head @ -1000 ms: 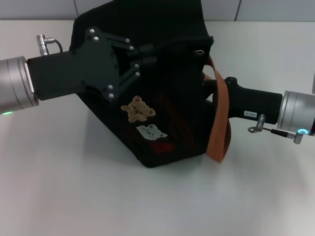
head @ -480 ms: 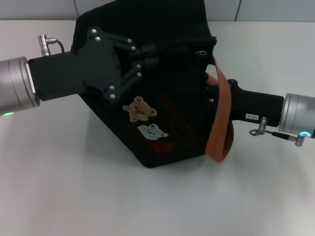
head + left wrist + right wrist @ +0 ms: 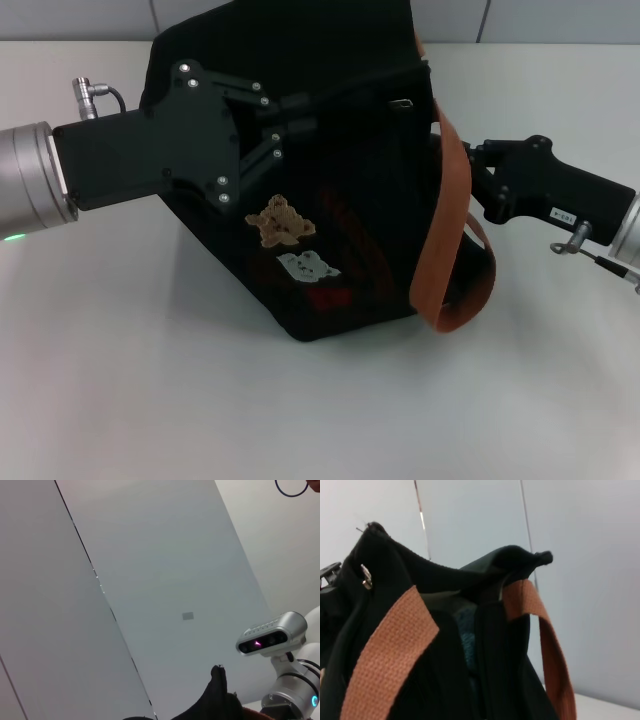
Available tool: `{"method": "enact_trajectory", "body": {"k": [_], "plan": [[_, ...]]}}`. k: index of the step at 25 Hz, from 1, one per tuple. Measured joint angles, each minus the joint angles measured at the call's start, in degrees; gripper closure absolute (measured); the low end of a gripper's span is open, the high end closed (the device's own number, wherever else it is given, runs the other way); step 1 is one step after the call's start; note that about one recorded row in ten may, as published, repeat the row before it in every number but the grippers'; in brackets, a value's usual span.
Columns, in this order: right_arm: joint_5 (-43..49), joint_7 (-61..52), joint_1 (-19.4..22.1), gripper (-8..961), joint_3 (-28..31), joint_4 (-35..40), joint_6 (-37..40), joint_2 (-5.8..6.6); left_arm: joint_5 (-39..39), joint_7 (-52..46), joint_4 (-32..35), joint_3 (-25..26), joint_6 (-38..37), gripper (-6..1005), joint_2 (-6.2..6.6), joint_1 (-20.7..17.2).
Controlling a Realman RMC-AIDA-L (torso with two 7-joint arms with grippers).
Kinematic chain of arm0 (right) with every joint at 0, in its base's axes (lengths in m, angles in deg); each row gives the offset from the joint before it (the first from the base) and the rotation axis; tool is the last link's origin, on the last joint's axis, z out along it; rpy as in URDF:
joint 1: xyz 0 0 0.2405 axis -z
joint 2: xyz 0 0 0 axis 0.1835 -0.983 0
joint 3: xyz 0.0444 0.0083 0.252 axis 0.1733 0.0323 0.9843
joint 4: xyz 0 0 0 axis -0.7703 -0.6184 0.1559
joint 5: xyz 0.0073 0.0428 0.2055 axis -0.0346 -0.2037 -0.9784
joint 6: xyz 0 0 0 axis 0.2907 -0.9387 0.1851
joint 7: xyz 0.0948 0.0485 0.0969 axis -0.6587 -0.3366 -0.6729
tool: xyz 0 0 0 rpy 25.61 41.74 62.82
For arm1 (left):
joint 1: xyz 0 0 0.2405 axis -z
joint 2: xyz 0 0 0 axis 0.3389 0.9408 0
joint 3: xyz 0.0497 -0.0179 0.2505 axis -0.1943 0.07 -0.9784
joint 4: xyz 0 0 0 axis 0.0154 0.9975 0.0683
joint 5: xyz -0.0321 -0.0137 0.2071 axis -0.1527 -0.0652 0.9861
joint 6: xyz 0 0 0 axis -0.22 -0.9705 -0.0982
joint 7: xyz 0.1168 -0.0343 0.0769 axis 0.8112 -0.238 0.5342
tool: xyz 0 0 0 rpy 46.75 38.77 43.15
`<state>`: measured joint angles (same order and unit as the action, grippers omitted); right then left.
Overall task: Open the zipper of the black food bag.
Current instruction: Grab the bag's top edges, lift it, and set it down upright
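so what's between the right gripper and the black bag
In the head view, one orange-brown strap hangs between the right gripper and the side of the black bag. Nothing else shows in that gap.

A white table (image 3: 200, 400) fills the head view, its top plain and matt, with a soft grey shadow (image 3: 215, 285) on it near the middle. Along the table's far edge stands a pale panelled wall (image 3: 80, 15) — thin dark seams (image 3: 153, 15) split it into wide panels. High above the table, the left wrist view shows one panel bearing a small grey rectangular mark (image 3: 188, 615), and part of a thin dark ring (image 3: 291, 487) at the frame's edge.
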<state>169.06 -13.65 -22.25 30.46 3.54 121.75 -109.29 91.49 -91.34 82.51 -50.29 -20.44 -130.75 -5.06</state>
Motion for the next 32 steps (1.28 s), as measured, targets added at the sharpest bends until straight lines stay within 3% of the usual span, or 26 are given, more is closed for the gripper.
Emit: {"method": "enact_trajectory", "body": {"k": [8,16,21,26,32], "plan": [[-0.05,12.46,2.13,930,1.40,-1.48,2.43,-0.19,-0.82,0.00,-1.75,0.54,0.03,897,0.02,0.59],[-0.95,32.83,2.20,740,2.11,-7.64,-0.09,-0.28,-2.70,-0.21,-2.99,0.10,0.00,897,0.03,1.15],[-3.86,44.51,1.74,508,2.57,-11.78,-1.87,-0.35,-2.96,-0.49,-4.58,0.24,0.02,897,-0.07,2.26],[-5.79,56.85,1.65,401,2.58,-15.62,-1.70,-0.35,-3.54,-0.60,-6.49,0.46,0.15,897,-0.05,3.77],[-7.33,62.83,0.90,402,2.84,-17.87,-1.86,-0.39,-3.66,-0.62,-6.55,0.12,0.31,897,-0.10,4.20]]}}
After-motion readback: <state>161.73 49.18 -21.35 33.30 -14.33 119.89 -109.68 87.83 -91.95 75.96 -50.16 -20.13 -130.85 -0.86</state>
